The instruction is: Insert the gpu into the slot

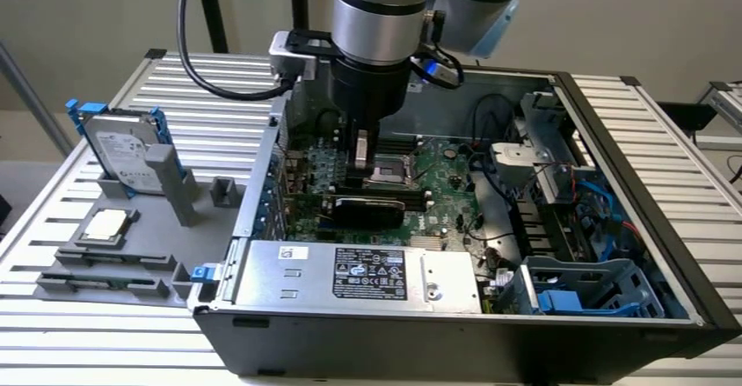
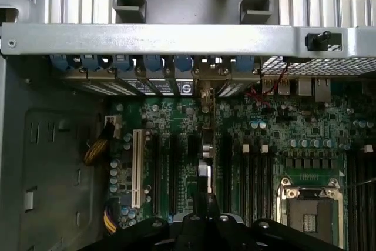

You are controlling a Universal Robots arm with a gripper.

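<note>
Black-faced on a green board, the gpu (image 1: pixel 365 210) stands on its long edge on the motherboard (image 1: pixel 447 186) inside the open computer case (image 1: pixel 649 256), directly beneath the gripper (image 1: pixel 361 167). In the wrist view it shows edge-on as a thin strip running from between the fingers out toward the row of blue clips (image 2: pixel 153 63) on the case's rear wall, its metal end bracket meeting that wall. The card looks level and low against the board, so it seems to be in line with the slot and at least partly down in it. The slot itself is hidden under the card, and whether the card is pushed fully home cannot be told. By that judgement the carrying and lining up are done, and what is left, if anything, is the final seating.

The gripper's fingers are drawn fully together, right over the card's upper edge. They do not pinch that edge; whether they bear down on it is not clear.

Just beside the tool lie the parallel black memory strips (image 2: pixel 252 168), with the square silver processor socket (image 2: pixel 308 204) beyond them. On its other side is a white connector (image 2: pixel 138 168). Well away from the tool, outside the case, a grey hard drive (image 1: pixel 122 156) with blue rails stands in a holder.
</note>
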